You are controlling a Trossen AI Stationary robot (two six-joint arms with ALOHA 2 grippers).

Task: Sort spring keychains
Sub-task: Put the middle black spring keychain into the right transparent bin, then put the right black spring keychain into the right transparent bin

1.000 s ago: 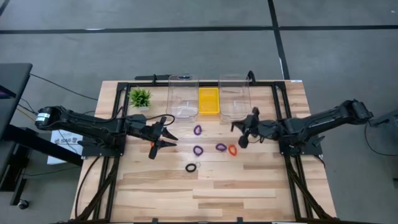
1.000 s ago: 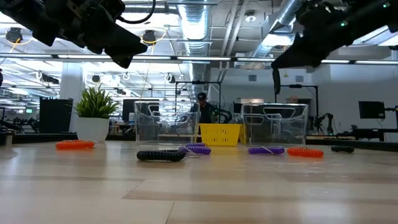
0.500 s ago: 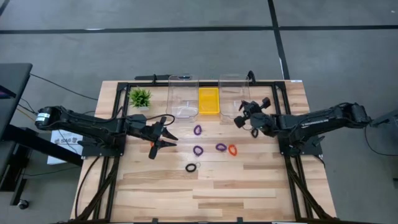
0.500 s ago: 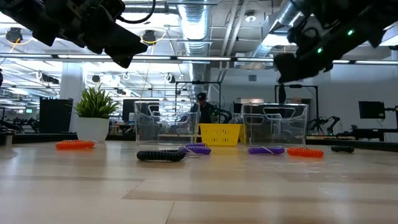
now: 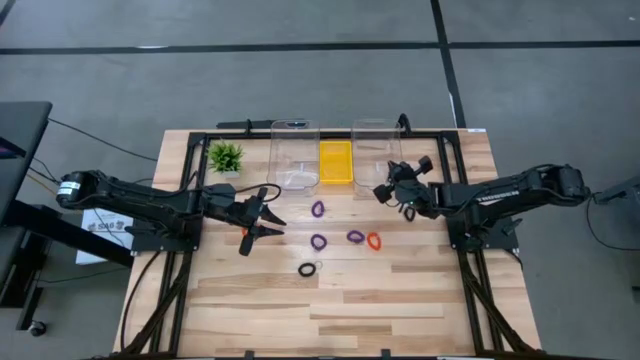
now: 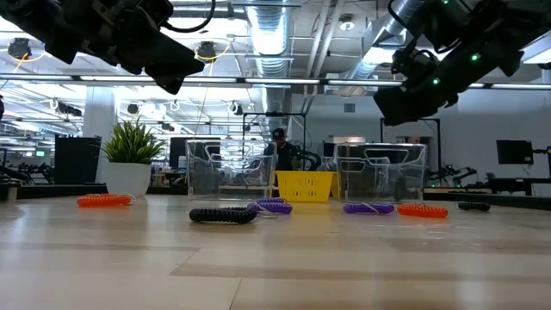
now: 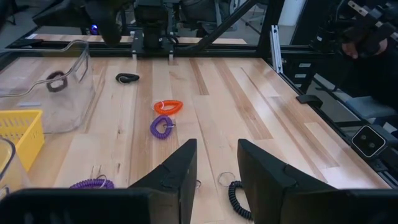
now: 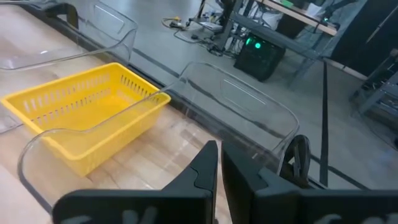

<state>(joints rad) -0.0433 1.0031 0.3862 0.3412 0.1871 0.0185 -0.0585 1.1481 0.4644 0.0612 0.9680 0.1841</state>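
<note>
A pale wooden table [image 5: 340, 300] framed by black rails, set on grey floor. At the far edge, left to right: a small green plant [image 5: 226, 156], a clear bin [image 5: 295, 155], a yellow basket [image 5: 335, 162], a second clear bin [image 5: 376, 156]. Beyond the table in the low view, an open workshop with ceiling ducts, monitors, and a person [image 6: 279, 145] standing far behind the basket.

Spring keychains lying loose mid-table: three purple ones [image 5: 318, 209] [image 5: 319, 241] [image 5: 355, 237], a red-orange one [image 5: 374, 241] just right of the third purple, a black one [image 5: 307, 269] nearest. Another red-orange one [image 5: 244, 238] lying at the left gripper.

Left gripper [image 5: 268, 220] held above the table left of the cluster, fingers [image 7: 177, 171] parted with a clear gap, nothing between them. Right gripper [image 5: 382, 192] raised at the near end of the right-hand clear bin, fingers [image 8: 205, 167] pressed nearly together; a dark coiled ring [image 8: 298, 158] seen just beside them in the right wrist view, whether gripped cannot be told.
</note>
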